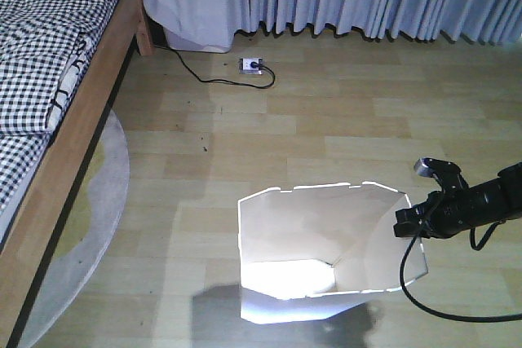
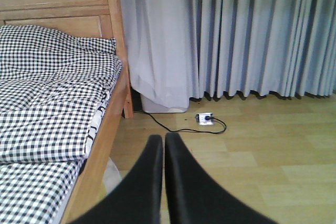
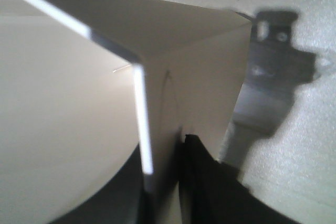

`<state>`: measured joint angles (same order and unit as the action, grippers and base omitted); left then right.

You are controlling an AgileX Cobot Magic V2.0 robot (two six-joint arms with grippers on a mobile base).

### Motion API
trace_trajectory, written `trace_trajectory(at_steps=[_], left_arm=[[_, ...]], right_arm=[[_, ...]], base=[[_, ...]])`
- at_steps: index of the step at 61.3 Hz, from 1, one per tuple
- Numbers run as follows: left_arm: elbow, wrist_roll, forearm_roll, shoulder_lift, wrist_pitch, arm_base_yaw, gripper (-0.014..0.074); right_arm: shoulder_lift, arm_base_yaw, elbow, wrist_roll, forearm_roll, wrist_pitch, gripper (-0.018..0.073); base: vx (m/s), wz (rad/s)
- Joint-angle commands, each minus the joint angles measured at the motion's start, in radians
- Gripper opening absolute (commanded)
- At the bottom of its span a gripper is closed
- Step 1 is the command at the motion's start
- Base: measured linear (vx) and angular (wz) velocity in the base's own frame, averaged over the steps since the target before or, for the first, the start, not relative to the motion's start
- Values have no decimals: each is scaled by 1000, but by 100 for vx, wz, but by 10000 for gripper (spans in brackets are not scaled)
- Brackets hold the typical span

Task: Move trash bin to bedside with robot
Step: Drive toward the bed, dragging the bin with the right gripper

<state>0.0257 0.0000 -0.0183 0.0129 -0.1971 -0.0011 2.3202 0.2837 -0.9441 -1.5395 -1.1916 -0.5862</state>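
Bin [image 1: 285, 234], white and upright on the wood floor [image 1: 326, 120], low in the front view and well apart from the bed [image 1: 77, 112] at left. Right claw [image 3: 163, 150] clamped on the bin's right rim, one finger inside the wall, one outside. Left claw [image 2: 164, 142] closed on nothing, fingers pressed together, facing bed and curtain [image 2: 252, 35]. Grey rug [image 1: 110, 193] beside the bed frame. Power strip [image 1: 251, 64] near the curtain, black cable attached.
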Motion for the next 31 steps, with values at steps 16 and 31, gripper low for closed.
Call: trace_trajectory(at_steps=[16,31], left_arm=[[19,0,4,14,68,-2,-6],[19,0,4,14,68,-2,-6]], right_arm=[[-69,4,-12,2,-62,-214,-5],[-69,4,-12,2,-62,-214,-5]], base=[[25,3],[26,-4]])
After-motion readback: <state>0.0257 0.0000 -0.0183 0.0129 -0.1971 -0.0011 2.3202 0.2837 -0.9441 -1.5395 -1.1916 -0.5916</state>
